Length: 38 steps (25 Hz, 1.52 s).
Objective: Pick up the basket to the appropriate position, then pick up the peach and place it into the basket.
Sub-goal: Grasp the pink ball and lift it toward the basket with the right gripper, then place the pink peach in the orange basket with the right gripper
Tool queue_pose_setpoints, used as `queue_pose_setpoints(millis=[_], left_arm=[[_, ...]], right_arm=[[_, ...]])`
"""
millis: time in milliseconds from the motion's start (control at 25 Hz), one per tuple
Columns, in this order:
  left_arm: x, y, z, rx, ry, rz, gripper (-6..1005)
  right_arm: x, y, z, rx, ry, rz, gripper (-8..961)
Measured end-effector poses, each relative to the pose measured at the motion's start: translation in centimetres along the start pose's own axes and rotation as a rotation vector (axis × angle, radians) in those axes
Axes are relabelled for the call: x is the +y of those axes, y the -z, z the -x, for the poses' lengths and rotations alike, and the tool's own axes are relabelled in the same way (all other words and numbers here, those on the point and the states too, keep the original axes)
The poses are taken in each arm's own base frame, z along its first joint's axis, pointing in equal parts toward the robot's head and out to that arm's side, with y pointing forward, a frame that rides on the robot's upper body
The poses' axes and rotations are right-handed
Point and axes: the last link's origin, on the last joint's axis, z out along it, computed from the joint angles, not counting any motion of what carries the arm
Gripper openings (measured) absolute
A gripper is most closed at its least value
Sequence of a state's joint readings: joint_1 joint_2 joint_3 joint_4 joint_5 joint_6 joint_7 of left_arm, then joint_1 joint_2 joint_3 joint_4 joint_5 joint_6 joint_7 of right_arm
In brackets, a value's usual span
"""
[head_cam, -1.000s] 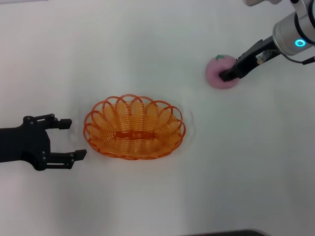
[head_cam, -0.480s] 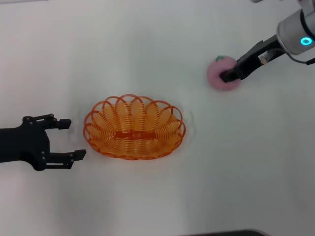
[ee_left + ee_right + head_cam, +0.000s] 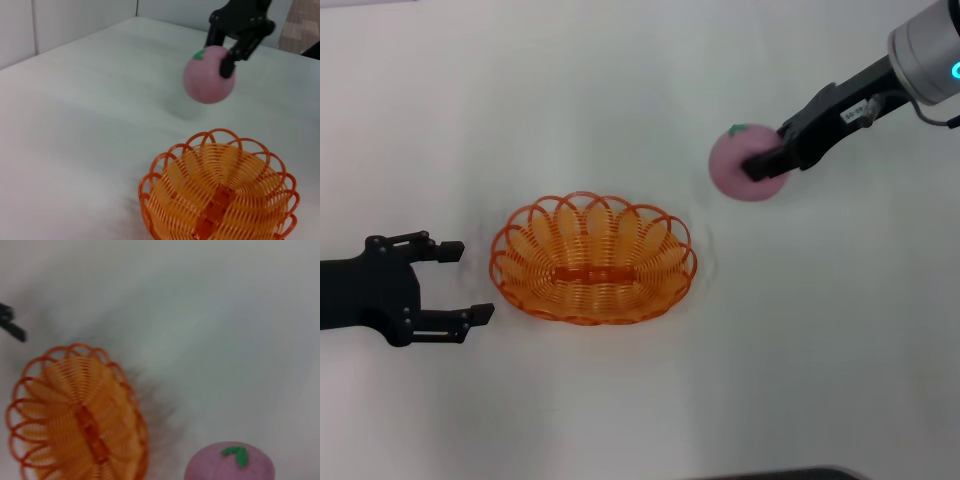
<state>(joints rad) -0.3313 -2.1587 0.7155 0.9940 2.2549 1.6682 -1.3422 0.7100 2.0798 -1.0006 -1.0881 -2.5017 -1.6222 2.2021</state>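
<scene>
The right tool [image 3: 767,163] is pinched on the peach [image 3: 745,170] and holds it clear of the white worktop [image 3: 620,400]; the left wrist view shows the fruit in the air with its shadow on the surface beneath it. The peach is round, matte pink and soft-looking, with a small green leaf mark [image 3: 236,455] on its upper side. The black fingers [image 3: 239,46] grip it from above, across its top.

The basket [image 3: 593,259] rests on the worktop, to the left of and nearer the robot than the peach, well apart from it. It is oval, made of orange plastic wire with a looped, scalloped rim. A solid orange bar [image 3: 594,274] runs along its bottom. The basket holds nothing.

The left tool [image 3: 452,283] lies low at the left side of the worktop, just beside the basket's left end without touching it. Its two black fingers are spread apart and grip nothing.
</scene>
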Motion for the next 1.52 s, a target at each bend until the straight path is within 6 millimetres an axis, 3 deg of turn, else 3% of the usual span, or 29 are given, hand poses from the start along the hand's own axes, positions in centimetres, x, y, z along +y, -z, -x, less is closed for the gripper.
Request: queue_pose_setpoints(millis=[360,800,1200,1520], left_arm=[[0.0,0.0,-0.1,0.001,-0.001,0.005,874],[0.0,0.0,-0.2,0.003,0.0,0.005,875],[0.0,0.1,-0.2,0.006,-0.002,0.001,875],[0.0,0.1,-0.3,0.008,-0.002,0.001,875]], right_arm=[[2.3,-0.4,1.3,-0.061,0.072,0.144,311],[4.1,-3.7,2.5,-0.044,0.12,0.201,313],[4.9,-5.9,3.1,-0.02,0.149,0.211,315],[4.9,-6.3,3.1,-0.016,0.171,0.206,317]])
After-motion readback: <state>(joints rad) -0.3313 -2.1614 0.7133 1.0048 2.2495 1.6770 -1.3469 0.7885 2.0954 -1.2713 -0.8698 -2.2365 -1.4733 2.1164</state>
